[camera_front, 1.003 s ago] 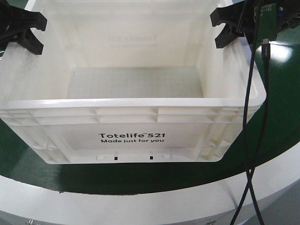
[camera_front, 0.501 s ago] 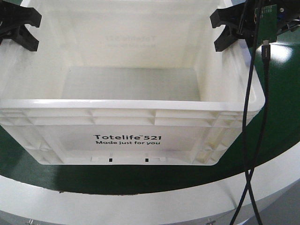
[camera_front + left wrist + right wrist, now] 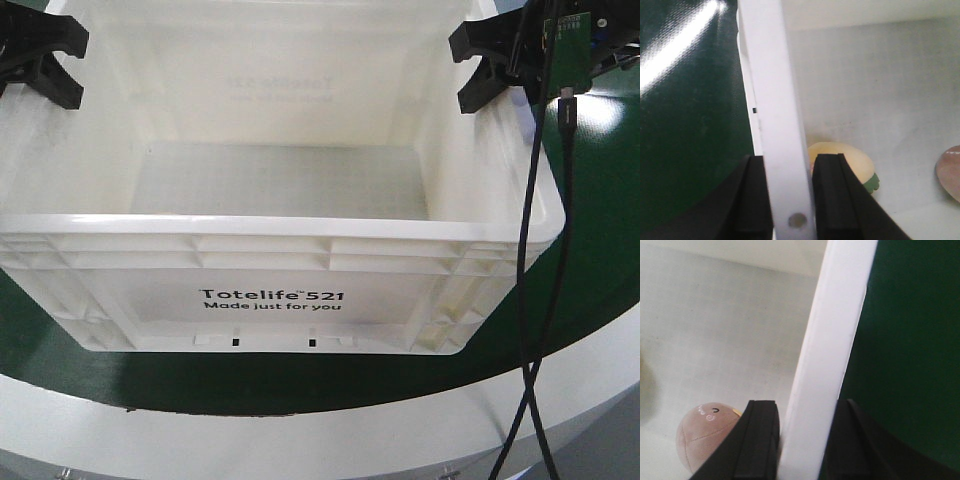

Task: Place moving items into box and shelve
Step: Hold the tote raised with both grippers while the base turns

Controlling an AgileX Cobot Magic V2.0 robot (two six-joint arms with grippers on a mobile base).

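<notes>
The box, a large white tote printed "Totelife 521", fills the front view on a dark green surface. My left gripper sits on its left wall and my right gripper on its right wall. In the left wrist view the left gripper is shut on the box's rim. Inside lie a cream-yellow item and a reddish-brown item. In the right wrist view the right gripper is shut on the rim, beside the reddish-brown item. The items do not show in the front view.
Black cables hang down at the right, in front of the box's right corner. A small green circuit board sits on the right arm. The green surface ends in a curved white border near the camera.
The box, held by both grippers, has shifted slightly left and toward the camera since a second ago. It has hardly moved in the last half second.
</notes>
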